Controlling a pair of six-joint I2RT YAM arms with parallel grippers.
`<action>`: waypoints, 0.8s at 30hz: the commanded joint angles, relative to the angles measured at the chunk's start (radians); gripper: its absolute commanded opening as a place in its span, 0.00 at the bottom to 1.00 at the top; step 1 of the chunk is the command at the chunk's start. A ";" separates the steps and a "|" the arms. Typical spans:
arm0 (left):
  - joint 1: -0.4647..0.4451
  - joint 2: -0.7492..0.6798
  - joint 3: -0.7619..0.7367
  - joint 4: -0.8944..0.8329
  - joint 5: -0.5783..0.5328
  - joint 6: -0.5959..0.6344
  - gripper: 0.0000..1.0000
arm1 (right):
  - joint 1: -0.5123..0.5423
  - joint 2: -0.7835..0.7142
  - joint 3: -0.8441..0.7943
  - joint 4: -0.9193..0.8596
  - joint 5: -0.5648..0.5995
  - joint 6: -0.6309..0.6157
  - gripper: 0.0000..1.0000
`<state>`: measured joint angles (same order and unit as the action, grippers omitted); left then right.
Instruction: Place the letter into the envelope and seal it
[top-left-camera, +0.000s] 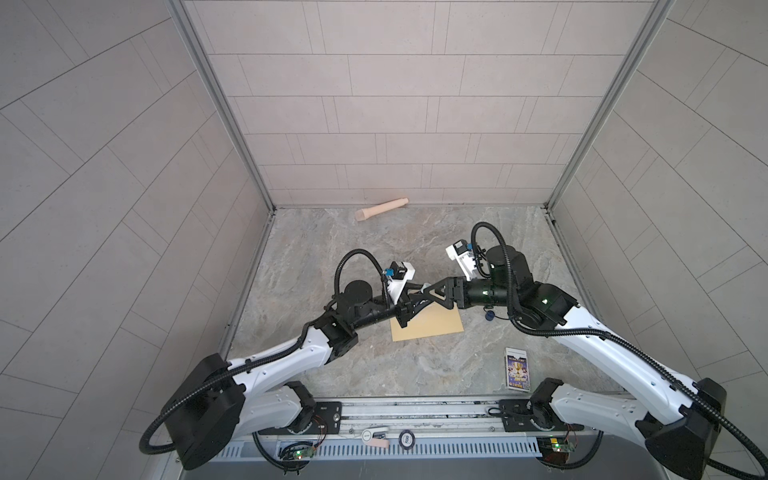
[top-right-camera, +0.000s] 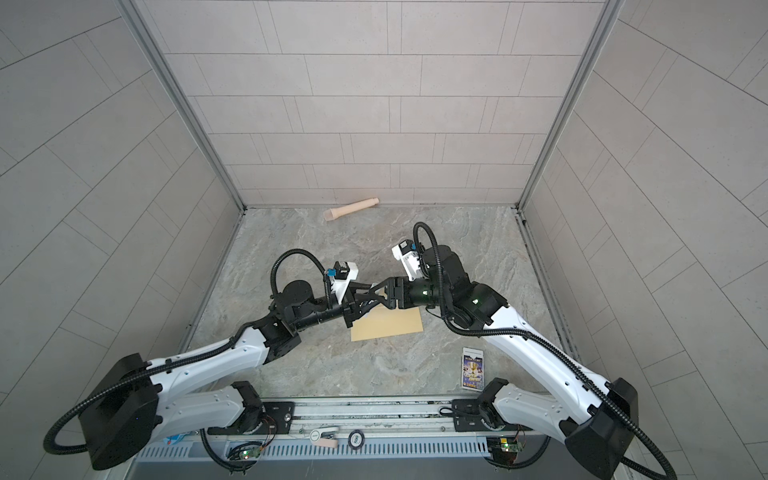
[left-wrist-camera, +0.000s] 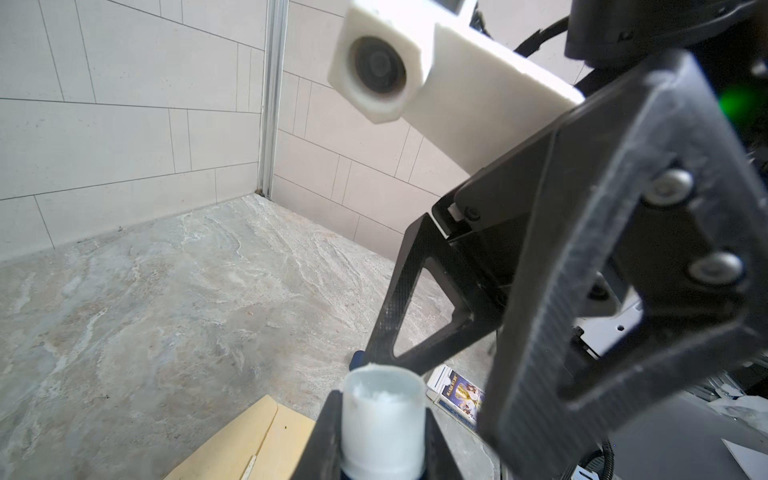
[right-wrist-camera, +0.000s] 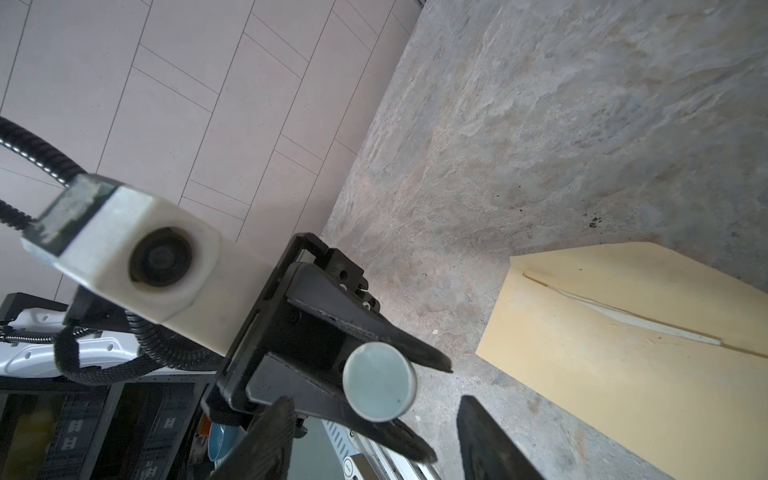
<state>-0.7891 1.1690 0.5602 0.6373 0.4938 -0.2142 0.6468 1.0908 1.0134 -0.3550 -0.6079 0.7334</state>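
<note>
Where the envelope (right-wrist-camera: 623, 374) folds shut, a white strip (right-wrist-camera: 648, 321) shows.

Envelope (top-left-camera: 428, 328) flat on surface (top-left-camera: 332, 257), centre, front half. Small cap (top-left-camera: 490, 314) just right of envelope. Card box (top-left-camera: 517, 369) near front edge, toward front right corner, well apart from envelope. Wooden peg (top-left-camera: 381, 208) along back edge, near its middle. Left gripper (right-wrist-camera: 442, 413) and right gripper (right-wrist-camera: 376, 400) meet above envelope's back edge, glue stick (right-wrist-camera: 380, 380) between them.

Robot lab test cell: tile-pattern wall panels (top-left-camera: 395, 83), aluminium corner posts (top-left-camera: 222, 104), stone-look tabletop (top-left-camera: 415, 245), arms (top-left-camera: 615, 353) on base rail (top-left-camera: 415, 409).
</note>
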 joint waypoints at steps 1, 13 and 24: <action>-0.010 -0.007 0.041 -0.028 0.023 0.050 0.00 | 0.012 0.029 0.052 -0.051 0.052 -0.005 0.62; -0.015 -0.015 0.056 -0.062 0.020 0.057 0.01 | 0.053 0.132 0.129 -0.105 0.102 -0.030 0.27; -0.009 -0.103 0.046 -0.260 0.022 0.078 0.64 | 0.045 0.280 0.403 -0.565 0.096 -0.527 0.04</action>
<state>-0.7986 1.0901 0.5873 0.4328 0.4957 -0.1585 0.6930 1.3556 1.3758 -0.7616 -0.5060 0.3717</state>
